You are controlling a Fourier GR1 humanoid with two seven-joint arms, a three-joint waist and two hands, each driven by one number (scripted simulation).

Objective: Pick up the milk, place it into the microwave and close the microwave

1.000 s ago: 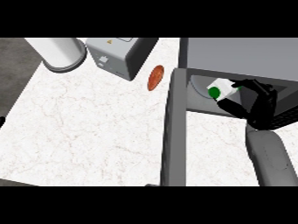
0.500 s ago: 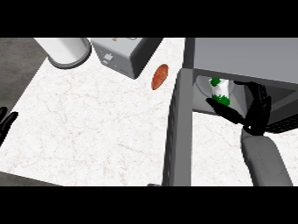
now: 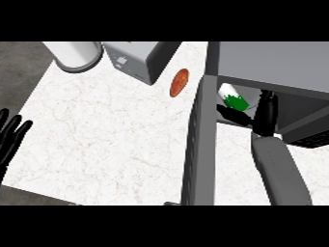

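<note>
The milk point(image 3: 232, 98), a small white carton with a green patch, sits tilted just inside the opening of the grey microwave point(image 3: 281, 65) at the right. My right hand point(image 3: 265, 113) reaches into the cavity beside the carton. Its fingers point up along the carton's right side, and its thumb curls under the carton's lower edge. The microwave door point(image 3: 199, 144) stands open, seen edge-on as a grey strip running down the middle. My left hand point(image 3: 2, 140) rests open at the left edge, fingers up, far from the milk.
At the back of the white counter point(image 3: 102, 130) stand a white cylinder point(image 3: 74, 55) and a grey box appliance point(image 3: 138, 60). An orange-brown oval object point(image 3: 179, 82) lies just left of the door's hinge end. The counter's left edge drops off to dark floor.
My right hand has moved left across the microwave's opening with the milk. The view has shifted left, and my left hand has come further into sight at the left edge.
</note>
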